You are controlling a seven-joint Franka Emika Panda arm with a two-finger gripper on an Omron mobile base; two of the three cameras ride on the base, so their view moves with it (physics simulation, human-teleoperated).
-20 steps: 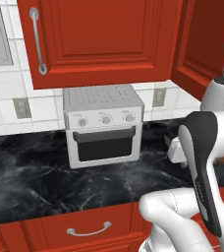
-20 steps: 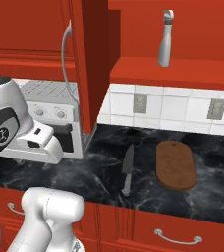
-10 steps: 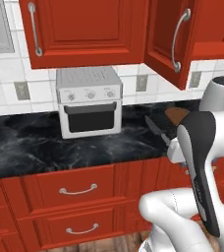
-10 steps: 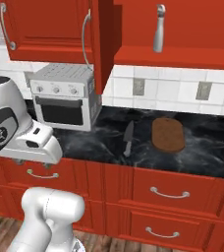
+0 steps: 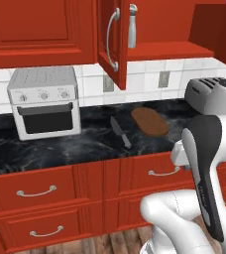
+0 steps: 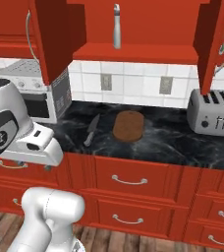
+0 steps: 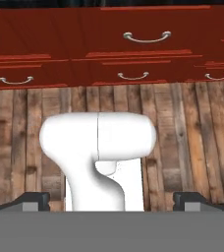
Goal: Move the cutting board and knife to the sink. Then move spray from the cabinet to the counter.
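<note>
- The board [image 5: 150, 121] lies flat on the table [image 5: 60, 146], near the middle, below the open cabinet [image 6: 133, 51].
- In the right base view the board [image 6: 128, 125] sits well left of a toaster [image 6: 215, 112].
- The knife [image 5: 120, 132] lies just left of the board, apart from it, blade pointing toward the wall; in the right base view the knife [image 6: 91, 130] is likewise to the board's left.
- The spray [image 5: 132, 26] stands upright on the cabinet shelf, by the open door [image 5: 110, 39]; the right base view shows the spray [image 6: 116, 27] at the shelf's middle.
- A toaster oven [image 5: 45, 101] stands on the table, well left of the knife.
- The gripper [image 7: 111, 199] points down at the wooden floor [image 7: 192, 133], its fingertips [image 7: 35, 199] spread wide, holding nothing.
- Red drawers [image 7: 143, 49] lie beyond.
</note>
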